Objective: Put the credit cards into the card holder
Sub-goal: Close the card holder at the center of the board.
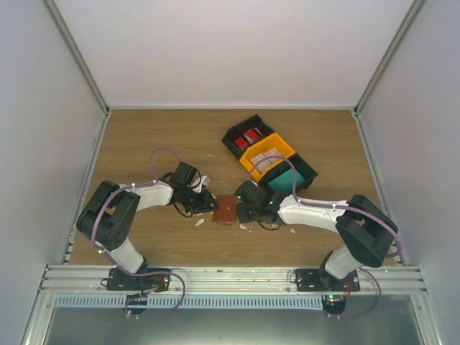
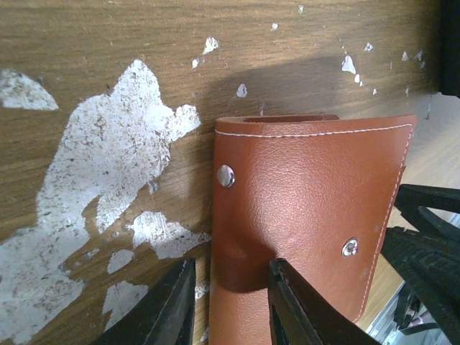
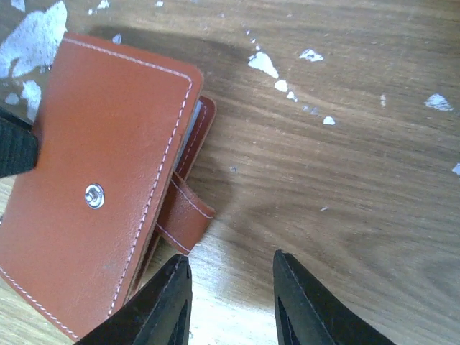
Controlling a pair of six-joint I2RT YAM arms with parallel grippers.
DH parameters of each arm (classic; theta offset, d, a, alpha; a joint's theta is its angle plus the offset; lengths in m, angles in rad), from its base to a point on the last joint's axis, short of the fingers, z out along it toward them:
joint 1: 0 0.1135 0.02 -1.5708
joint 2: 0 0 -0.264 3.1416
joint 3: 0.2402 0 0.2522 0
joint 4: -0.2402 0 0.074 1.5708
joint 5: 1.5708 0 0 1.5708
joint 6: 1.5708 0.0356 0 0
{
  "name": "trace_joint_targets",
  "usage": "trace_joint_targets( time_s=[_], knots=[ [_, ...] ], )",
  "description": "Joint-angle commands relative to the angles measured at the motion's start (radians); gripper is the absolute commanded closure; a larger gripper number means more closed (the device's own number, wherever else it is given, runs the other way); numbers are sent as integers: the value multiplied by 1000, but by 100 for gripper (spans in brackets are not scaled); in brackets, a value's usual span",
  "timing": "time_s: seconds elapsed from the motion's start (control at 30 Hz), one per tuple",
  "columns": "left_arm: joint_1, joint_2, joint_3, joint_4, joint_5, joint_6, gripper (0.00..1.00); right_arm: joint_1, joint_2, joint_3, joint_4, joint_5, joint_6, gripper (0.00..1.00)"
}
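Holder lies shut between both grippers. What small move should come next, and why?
Probably close the left gripper on the holder edge that its jaws straddle; the tab hangs unsnapped, and the right gripper, open beside it, could then open the holder.

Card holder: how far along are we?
Done: nothing confirmed; the card holder lies folded shut, contents hidden. In hand: no card; the left gripper has its fingers astride the holder's edge, the right gripper is open over bare table beside it. To do: red credit cards sit in the bin tray.
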State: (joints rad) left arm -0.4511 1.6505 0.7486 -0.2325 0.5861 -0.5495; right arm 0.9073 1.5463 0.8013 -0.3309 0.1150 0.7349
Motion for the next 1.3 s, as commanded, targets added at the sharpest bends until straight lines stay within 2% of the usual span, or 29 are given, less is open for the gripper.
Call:
trace_joint_targets(
  time_s=[0.0,0.2,0.37,0.6,0.77,0.9,1.07,1.27],
  knots=[
    [-11,10,0,-25,-45,19,69,25,50,20,26,-4,-71,67],
    [-24,18,-2,-29,-67,8,64,38,102,37,105,-58,-119,64],
    [-43,32,3,-45,-108,6,64,40,156,68,134,15,-116,64],
    [-57,35,-22,-77,-236,0,75,68,204,57,249,157,-81,71],
    [-58,53,-37,-80,-282,2,81,68,194,21,351,227,-32,71],
    [-58,73,-42,-77,-294,8,85,48,210,17,407,210,-19,70],
    [-58,75,-49,-74,-298,12,86,-2,238,23,365,195,34,70],
    [-58,64,-39,-72,-277,14,86,-21,174,45,147,278,136,70]
  ],
)
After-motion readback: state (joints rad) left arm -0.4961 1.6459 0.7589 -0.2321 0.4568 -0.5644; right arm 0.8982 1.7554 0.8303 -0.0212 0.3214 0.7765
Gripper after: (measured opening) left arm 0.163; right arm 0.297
